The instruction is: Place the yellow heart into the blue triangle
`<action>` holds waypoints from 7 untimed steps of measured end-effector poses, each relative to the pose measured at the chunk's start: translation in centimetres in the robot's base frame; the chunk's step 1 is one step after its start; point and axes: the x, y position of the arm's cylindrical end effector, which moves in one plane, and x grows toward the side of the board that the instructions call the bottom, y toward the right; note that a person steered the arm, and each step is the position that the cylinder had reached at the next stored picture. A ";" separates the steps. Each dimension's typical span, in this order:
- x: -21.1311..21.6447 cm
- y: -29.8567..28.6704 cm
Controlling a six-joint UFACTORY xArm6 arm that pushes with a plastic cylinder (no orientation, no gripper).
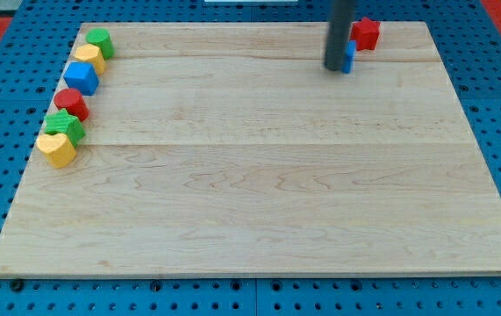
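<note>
The yellow heart (56,148) lies at the board's left edge, lowest in a column of blocks. The blue triangle (349,55) is at the view's top right, mostly hidden behind my rod, with only its right side showing. My tip (334,67) rests on the board right against the blue triangle's left side, far to the right of the yellow heart.
A red star (366,32) sits just up and right of the blue triangle. Along the left edge, from top down: a green block (100,40), a yellow block (89,58), a blue cube (82,77), a red block (71,104), a green block (64,125).
</note>
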 end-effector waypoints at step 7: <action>12.1 -6.2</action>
